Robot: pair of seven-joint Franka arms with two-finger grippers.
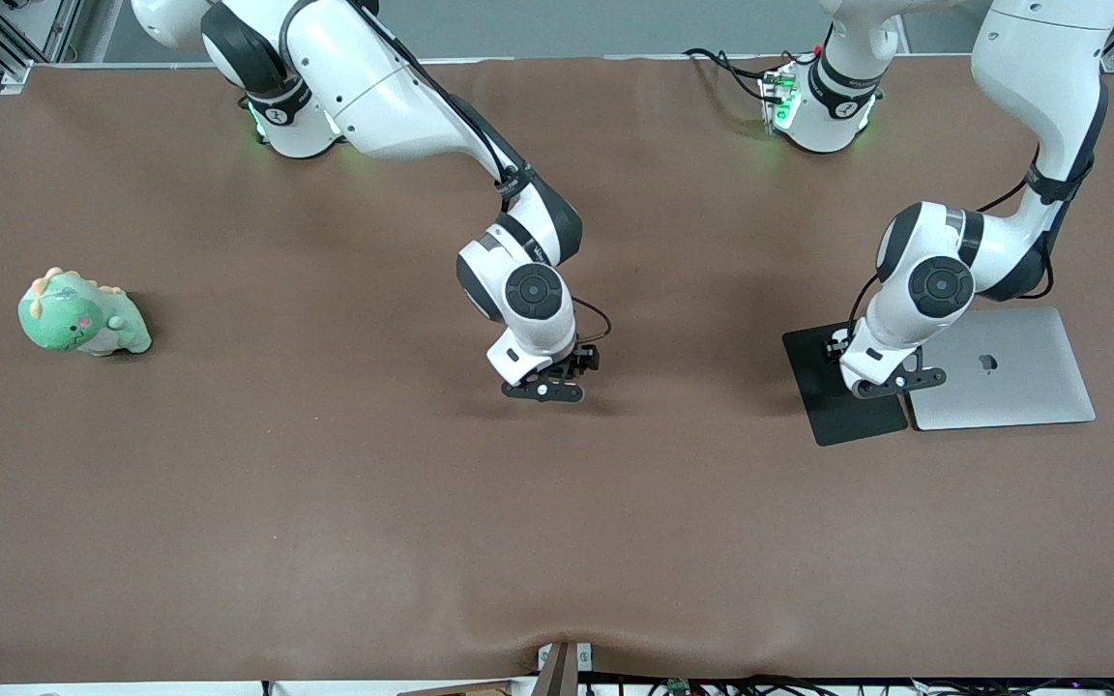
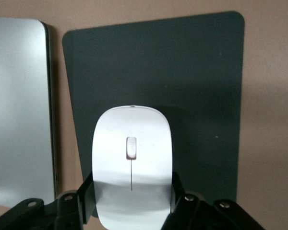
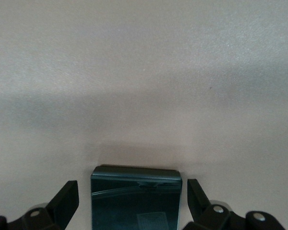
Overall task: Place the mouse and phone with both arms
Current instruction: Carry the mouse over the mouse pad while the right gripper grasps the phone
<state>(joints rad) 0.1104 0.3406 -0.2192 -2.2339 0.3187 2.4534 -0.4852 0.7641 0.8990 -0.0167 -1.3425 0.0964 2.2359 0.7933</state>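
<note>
The left pincer [image 2: 131, 201] is clenched on the white mouse [image 2: 131, 167], its fingers [image 2: 86, 191] pressing the two long flanks near the tail end, and it holds the mouse low over the black mouse pad [image 1: 833, 411], which lies just beside a closed silver laptop [image 1: 1011, 372] at the left arm's end of the table [image 1: 325, 532]. That mouse looks light, rigid and glossy, so I would judge it slippery; the side grip near the back is sensible, though the curved shell could squirm out if the squeeze slackens early. The right pincer [image 3: 132, 201] stands released, its fingers [image 3: 67, 196] spread on either side of the phone [image 3: 136, 199] and not touching it, over the brown cloth near the middle of the table. The phone is a stiff, flat slab with a shiny face, probably heavier than the mouse and fragile; its narrow long edges are the place to take it. A green dinosaur toy [image 1: 81, 314] sits well apart, toward the right arm's end.
</note>
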